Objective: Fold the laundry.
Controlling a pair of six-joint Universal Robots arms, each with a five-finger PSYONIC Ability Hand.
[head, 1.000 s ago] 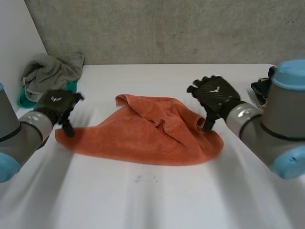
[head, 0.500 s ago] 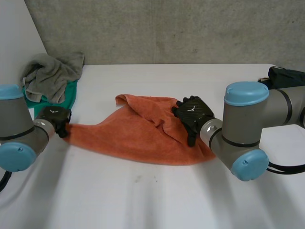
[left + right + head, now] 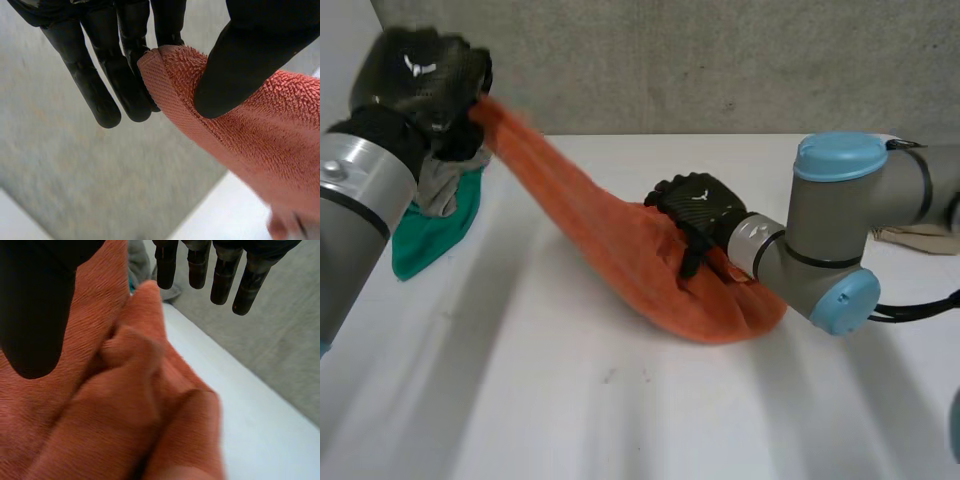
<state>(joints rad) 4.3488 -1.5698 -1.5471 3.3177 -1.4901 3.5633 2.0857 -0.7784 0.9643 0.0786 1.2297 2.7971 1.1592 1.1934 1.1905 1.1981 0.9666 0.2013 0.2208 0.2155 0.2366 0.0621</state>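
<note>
Head view: the orange towel [image 3: 620,240] is pulled into a long slanting band. Its lower end lies heaped on the white counter [image 3: 570,400], about the middle, and its upper end is lifted clear of the surface. The left hand [image 3: 415,80] is at the towel's raised corner and clamped on it. The right hand [image 3: 695,208] is just above the towel's heaped end, with the right arm [image 3: 830,235] reaching in from beyond that end. A grey cloth [image 3: 442,188] and a green cloth [image 3: 425,235] lie on the counter under the towel's raised corner, apart from the towel.

Left wrist view: the towel [image 3: 250,140] has its hemmed corner pinched between the left hand's thumb [image 3: 250,55] and fingers [image 3: 100,85]. The fingers are straight. The towel hangs away from the pinch toward the counter.

Right wrist view: the towel [image 3: 125,405] lies bunched in thick folds under the palm. The right hand's thumb [image 3: 35,305] stands over the towel. The fingers [image 3: 200,265] are straight and spread well apart from the thumb, past the towel's ridge and not closed on any cloth. Bare counter [image 3: 250,410] lies beside the towel, and a bit of the grey cloth [image 3: 140,260] shows beyond the towel's far fold.
</note>
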